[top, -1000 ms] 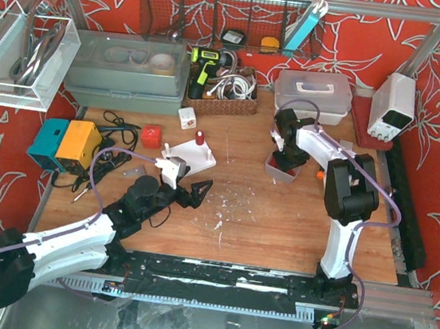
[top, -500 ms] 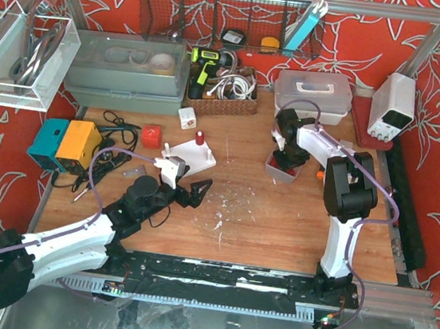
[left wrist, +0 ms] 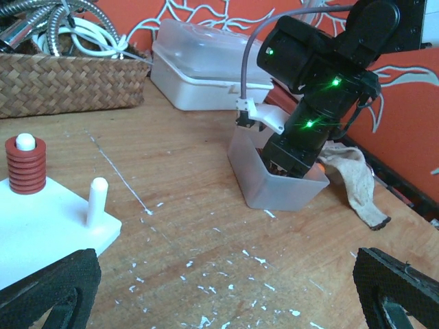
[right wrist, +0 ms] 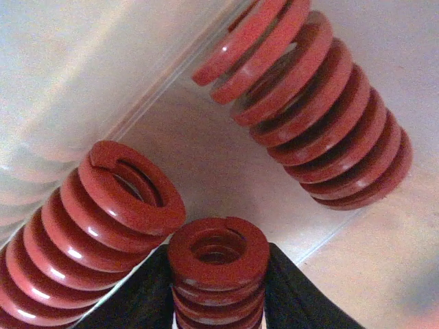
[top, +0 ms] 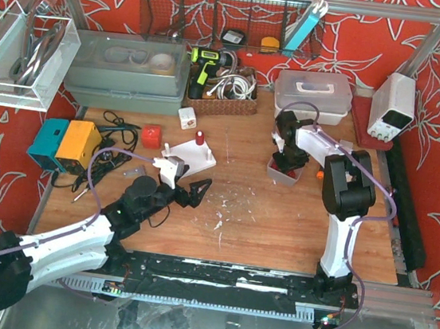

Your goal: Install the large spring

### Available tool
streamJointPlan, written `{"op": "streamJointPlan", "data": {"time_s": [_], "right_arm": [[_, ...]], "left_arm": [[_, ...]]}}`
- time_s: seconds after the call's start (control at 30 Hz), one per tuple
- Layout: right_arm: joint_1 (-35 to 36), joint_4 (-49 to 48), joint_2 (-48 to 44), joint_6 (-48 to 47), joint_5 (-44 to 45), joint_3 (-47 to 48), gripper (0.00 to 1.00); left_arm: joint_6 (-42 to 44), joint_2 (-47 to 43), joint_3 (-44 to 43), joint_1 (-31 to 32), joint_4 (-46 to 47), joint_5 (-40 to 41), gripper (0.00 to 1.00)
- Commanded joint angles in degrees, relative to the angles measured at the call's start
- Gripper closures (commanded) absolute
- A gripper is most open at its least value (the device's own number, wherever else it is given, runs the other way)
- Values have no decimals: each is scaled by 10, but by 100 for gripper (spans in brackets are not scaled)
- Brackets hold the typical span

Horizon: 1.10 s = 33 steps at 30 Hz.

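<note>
Large spring (right wrist: 309,110) update, working down from the big stuff, everything placed off the clear bin (top: 283,172). That bin sits on the counter (top: 261,226). The white base (top: 193,157) is well off to the bin's left, and its bare peg (left wrist: 98,199) is where I reckon the spring ends up.

Inside the bin, a spring lies flat on the floor. Its long axis runs slantwise, up and to the right of my right fingers (right wrist: 140,295) in the wrist view. A second spring (right wrist: 89,233) leans on the bin wall on the other side, just beside them.

Those right fingers are clamped on the large spring (right wrist: 218,257), which stands on end between them, both pads against its coils. It looks narrower than the other two, but my guess is I've got the right one.

My left fingers (left wrist: 48,288) are spread wide with nothing in them, over by the base and well apart from the bin. So the pick falls to the right arm. I'd have to keep hold of this spring and lift it out of the bin.
</note>
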State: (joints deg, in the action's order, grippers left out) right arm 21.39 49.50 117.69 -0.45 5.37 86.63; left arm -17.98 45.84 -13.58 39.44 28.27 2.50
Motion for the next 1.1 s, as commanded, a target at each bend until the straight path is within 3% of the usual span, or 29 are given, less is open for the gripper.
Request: {"op": "streamJointPlan", "data": {"time_s": [0.0, 0.17, 0.47, 0.8, 0.9, 1.07], "right_arm": [[-6, 27, 11, 9, -4, -8, 67], [-6, 22, -13, 11, -2, 6, 83], [12, 4, -131, 4, 13, 3, 94], [94, -99, -300, -15, -10, -109, 94], [141, -155, -360, -43, 12, -162, 96], [202, -277, -473, -88, -42, -270, 100]], "left_arm": [[4, -11, 5, 2, 0, 8, 0], [3, -9, 6, 2, 0, 17, 0], [-12, -7, 4, 2, -11, 53, 0], [-9, -10, 12, 2, 9, 42, 0], [-19, -13, -12, 2, -28, 36, 2], [-67, -24, -51, 2, -98, -11, 5]]}}
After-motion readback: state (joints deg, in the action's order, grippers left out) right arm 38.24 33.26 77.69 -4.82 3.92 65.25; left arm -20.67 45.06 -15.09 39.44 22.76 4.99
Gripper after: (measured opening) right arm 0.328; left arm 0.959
